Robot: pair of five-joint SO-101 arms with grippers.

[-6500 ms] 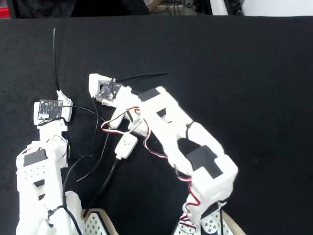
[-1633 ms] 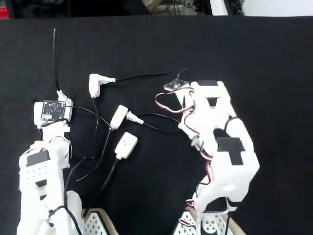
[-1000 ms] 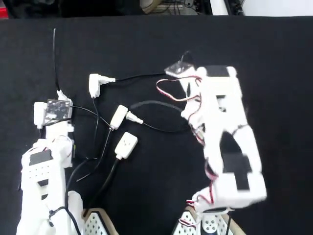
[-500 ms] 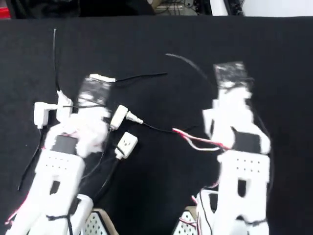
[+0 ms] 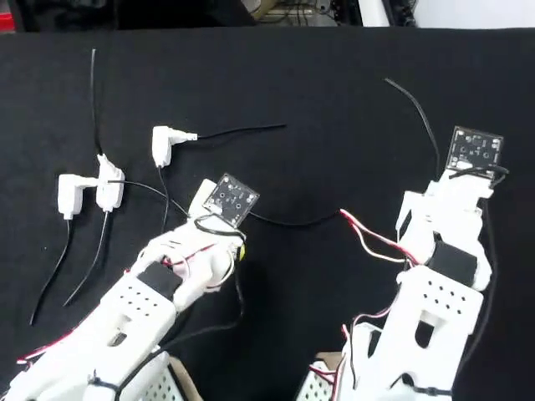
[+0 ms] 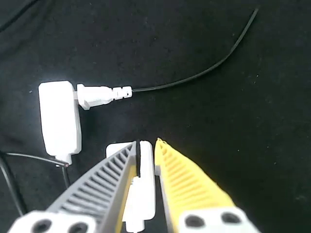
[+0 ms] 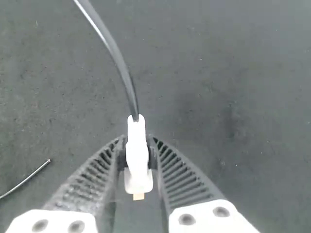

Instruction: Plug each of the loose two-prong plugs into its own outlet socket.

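Observation:
My left gripper (image 6: 146,143) is over a white outlet socket (image 6: 141,194), which lies beneath the grey and yellow fingers. Beside it lies another white socket (image 6: 58,119) with a two-prong plug (image 6: 99,93) pushed into it. In the high view the left arm's wrist board (image 5: 231,199) hangs over that spot. My right gripper (image 7: 137,141) is shut on a white plug (image 7: 137,162), whose black cable (image 7: 112,53) runs away from it. That arm (image 5: 456,225) stands at the table's right side, its cable (image 5: 416,104) arcing up and left.
A joined plug and socket pair (image 5: 84,190) lies at the far left. Another white piece (image 5: 161,144) with a black cable lies behind the left arm. A loose black cable (image 5: 292,223) crosses the middle of the black table (image 5: 334,100).
The left arm swung from the far-left pair to the middle socket. The right arm carried its plug and cable from the centre out to the right side.

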